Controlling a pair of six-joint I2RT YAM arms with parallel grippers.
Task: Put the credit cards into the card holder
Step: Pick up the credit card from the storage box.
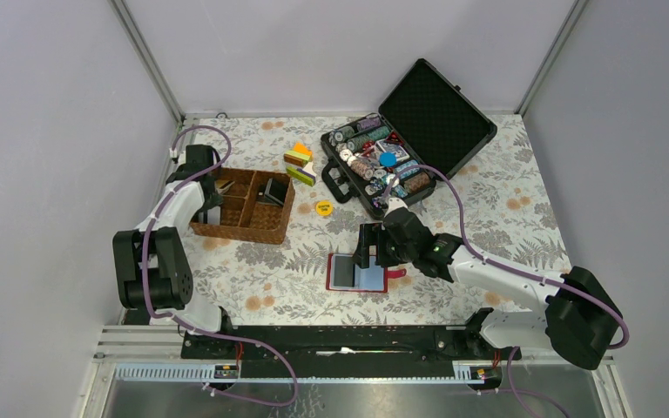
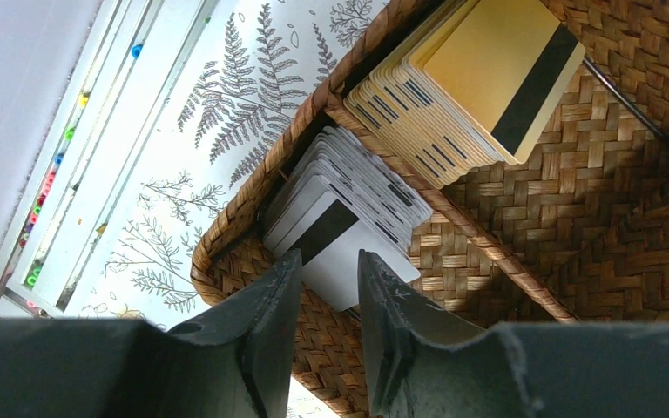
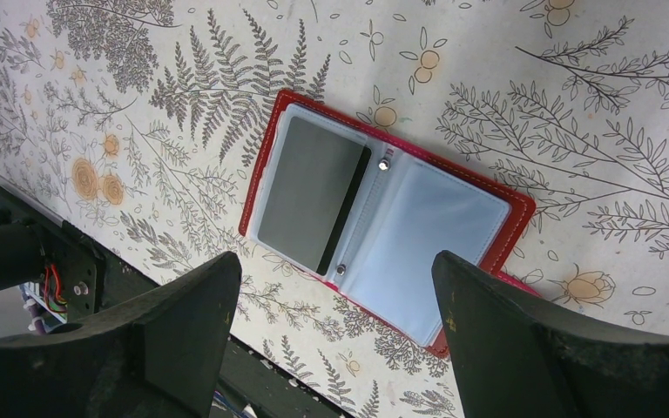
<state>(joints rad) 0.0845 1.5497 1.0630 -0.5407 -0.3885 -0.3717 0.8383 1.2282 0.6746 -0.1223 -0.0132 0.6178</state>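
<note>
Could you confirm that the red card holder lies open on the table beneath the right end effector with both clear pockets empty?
Not quite: the card holder lies open beneath the right end effector, but only one clear pocket is empty; the other holds a grey card with a dark stripe, as the right wrist view shows.

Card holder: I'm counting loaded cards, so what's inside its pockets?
The card holder shows one dark card in one clear pocket; the other pocket looks empty. Anything behind that card is hidden.
</note>
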